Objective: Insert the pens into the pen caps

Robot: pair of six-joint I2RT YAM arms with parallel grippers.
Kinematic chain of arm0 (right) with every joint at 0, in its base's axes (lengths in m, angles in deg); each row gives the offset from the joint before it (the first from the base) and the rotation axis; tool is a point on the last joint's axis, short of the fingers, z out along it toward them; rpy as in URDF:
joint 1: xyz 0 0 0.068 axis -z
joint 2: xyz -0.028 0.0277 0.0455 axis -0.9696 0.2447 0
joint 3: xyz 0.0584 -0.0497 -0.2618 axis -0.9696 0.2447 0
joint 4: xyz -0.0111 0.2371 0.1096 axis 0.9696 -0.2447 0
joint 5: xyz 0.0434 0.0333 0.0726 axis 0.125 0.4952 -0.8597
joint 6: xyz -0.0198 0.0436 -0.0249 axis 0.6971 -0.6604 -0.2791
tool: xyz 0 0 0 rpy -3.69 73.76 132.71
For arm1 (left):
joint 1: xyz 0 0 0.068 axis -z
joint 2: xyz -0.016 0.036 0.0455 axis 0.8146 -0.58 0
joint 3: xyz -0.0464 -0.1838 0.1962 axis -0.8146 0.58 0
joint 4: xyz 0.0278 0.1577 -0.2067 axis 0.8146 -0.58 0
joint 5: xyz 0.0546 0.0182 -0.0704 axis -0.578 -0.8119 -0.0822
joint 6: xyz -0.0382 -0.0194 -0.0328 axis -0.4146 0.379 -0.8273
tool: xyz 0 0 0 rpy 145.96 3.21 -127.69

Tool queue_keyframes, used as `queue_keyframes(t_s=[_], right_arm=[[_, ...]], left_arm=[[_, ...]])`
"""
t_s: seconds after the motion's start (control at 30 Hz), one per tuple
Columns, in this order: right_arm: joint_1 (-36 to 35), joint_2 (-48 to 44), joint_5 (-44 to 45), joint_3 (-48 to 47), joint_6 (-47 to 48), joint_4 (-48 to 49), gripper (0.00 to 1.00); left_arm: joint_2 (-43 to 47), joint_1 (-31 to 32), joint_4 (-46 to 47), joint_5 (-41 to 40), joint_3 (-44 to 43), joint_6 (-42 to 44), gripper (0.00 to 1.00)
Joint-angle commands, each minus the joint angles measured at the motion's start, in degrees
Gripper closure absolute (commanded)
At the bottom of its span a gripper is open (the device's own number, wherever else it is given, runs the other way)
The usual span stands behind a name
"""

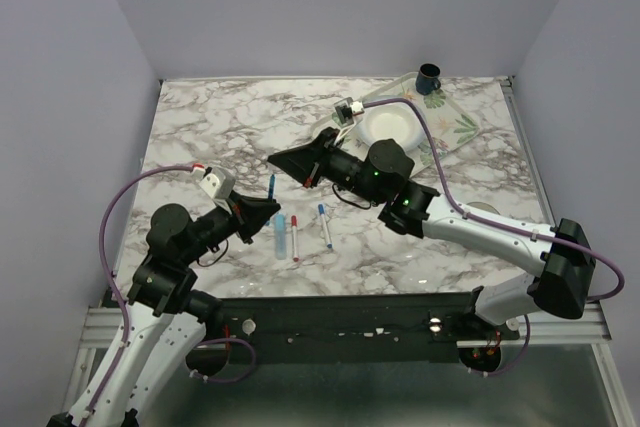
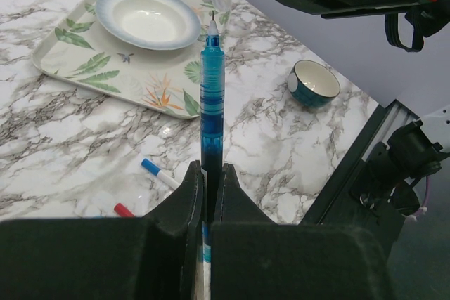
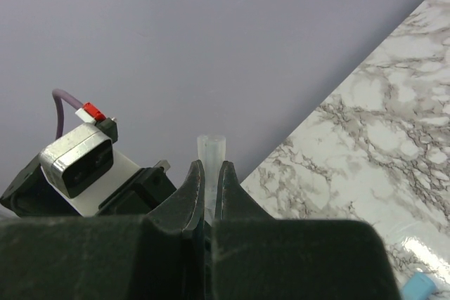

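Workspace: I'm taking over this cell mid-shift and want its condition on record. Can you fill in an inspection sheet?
Surface: marble table, no spills seen.
Job's things: blue pen upright in the left pincer; clear cap in the right pincer, near the pen's tip, not yet on; light blue pen, red-tipped pen and blue-tipped pen lie loose on the table.
Clutter: leaf-print tray holding white bowl and dark mug; teal bowl beside it.
Pincers: left shut on the blue pen; right shut on the clear cap.
Cables: purple cables loop off both arms, clear of the pens.
Surroundings: lilac walls; metal rail at the near edge.
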Motion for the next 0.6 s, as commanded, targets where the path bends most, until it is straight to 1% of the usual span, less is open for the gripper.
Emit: queue_keyframes(t_s=[0.0,0.3,0.57], right_arm=[[-0.3,0.4,1.7,0.2,1.6,-0.2,0.99],[-0.6,0.4,0.9,0.7,2.2,-0.2,0.99],[-1.1,-0.4,2.3,3.0,3.2,-0.1,0.99]], left_arm=[[0.7,0.0,0.5,-0.2,0.5,0.7,1.00],[0.3,0.0,0.3,-0.3,0.3,0.6,1.00],[0.5,0.0,0.4,-0.6,0.4,0.6,1.00]])
